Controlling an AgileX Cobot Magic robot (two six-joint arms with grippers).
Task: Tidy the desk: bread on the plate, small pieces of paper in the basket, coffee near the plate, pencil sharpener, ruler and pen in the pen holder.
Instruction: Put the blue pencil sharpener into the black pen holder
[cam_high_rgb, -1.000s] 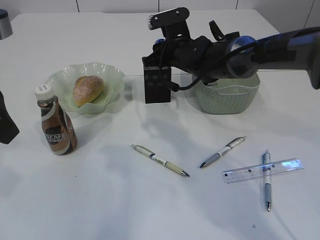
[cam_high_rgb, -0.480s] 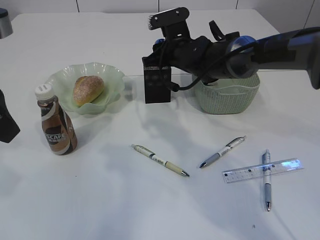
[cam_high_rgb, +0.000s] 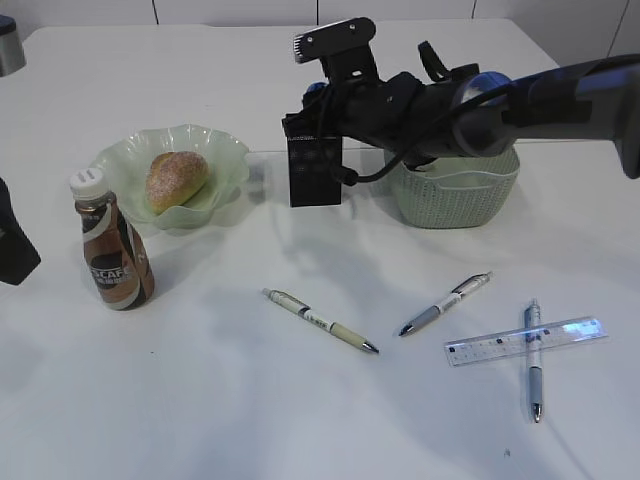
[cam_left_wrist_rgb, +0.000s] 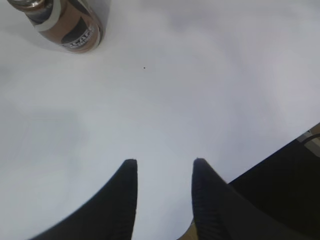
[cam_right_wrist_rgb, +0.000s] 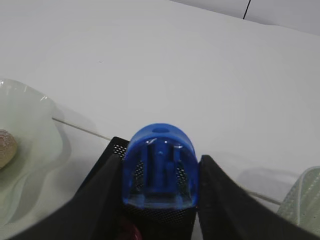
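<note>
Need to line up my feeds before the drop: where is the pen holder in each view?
Exterior view: the pen holder stands upper centre, between the plate and the basket, under the right end effector.
Left wrist view: not in it.
Right wrist view: its mesh rim sits at bottom centre, behind the blue pencil sharpener held in the end effector.
Shared landmark: the plate, left of the holder in both.

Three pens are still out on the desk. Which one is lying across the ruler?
The rightmost pen, blue-grey, pointing toward the front edge: it crosses the clear ruler. The cream pen and the other blue-grey pen lie clear of it, farther left.
</note>
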